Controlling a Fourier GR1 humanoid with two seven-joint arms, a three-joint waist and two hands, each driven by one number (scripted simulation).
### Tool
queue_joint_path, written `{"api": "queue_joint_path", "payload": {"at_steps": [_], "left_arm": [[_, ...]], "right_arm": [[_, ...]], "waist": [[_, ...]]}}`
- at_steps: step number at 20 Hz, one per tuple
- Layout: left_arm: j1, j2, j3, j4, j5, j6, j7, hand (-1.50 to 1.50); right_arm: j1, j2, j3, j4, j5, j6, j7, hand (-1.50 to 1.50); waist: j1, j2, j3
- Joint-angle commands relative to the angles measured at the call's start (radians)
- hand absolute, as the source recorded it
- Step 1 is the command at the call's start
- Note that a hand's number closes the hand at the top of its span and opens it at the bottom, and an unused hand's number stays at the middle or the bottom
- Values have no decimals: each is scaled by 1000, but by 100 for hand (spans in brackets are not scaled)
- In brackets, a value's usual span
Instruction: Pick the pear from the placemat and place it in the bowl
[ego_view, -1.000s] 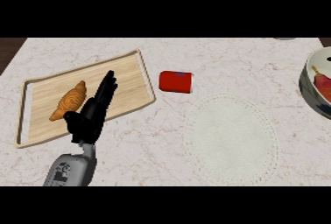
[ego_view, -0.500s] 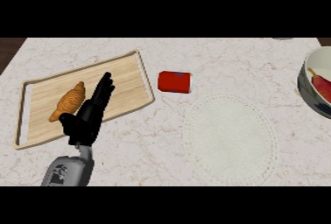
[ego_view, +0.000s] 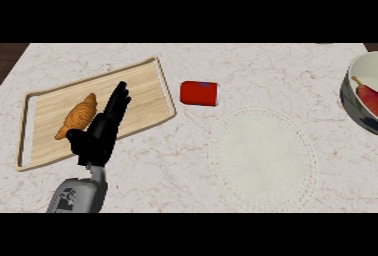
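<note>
Broadly, progress: judged near complete, as the pear appears to lie in the bowl already and the placemat is bare; at most a withdrawal seems left.
Counter: white marbled counter (ego_view: 244, 60), its far edge along the top, dark floor showing at the top left corner.
Tray: pale wooden tray (ego_view: 148, 92) at left, carrying a golden-brown croissant (ego_view: 77, 116).
Placemat: round white placemat (ego_view: 262, 157), right of centre, nothing on it.
Bowl: white bowl with dark outer wall (ego_view: 354, 70), cut by the right edge.
Left hand: black left hand (ego_view: 100, 135) over the tray, fingers straight and released, holding nothing.
Can: red can (ego_view: 199, 93) lying between tray and placemat.
Pear: reddish pear (ego_view: 367, 95) inside the bowl, partly out of view.
Right hand: not visible.
Open room: wide bare counter along the near side.
</note>
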Motion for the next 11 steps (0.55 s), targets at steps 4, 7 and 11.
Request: {"api": "queue_joint_path", "payload": {"at_steps": [4, 7, 11], "left_arm": [[24, 26, 14, -10, 13, -24, -12, 0], [27, 23, 27, -8, 22, -17, -22, 0], [10, -6, 6, -7, -1, 12, -20, 0]], "right_arm": [[40, -48, -22, 4, -81, 343, -101, -150], [46, -49, -13, -29, -96, 351, -71, -150], [82, -28, -12, -60, -126, 339, -62, -150]], "waist": [[-10, -1, 3], [-1, 3, 4], [-9, 6, 7]]}}
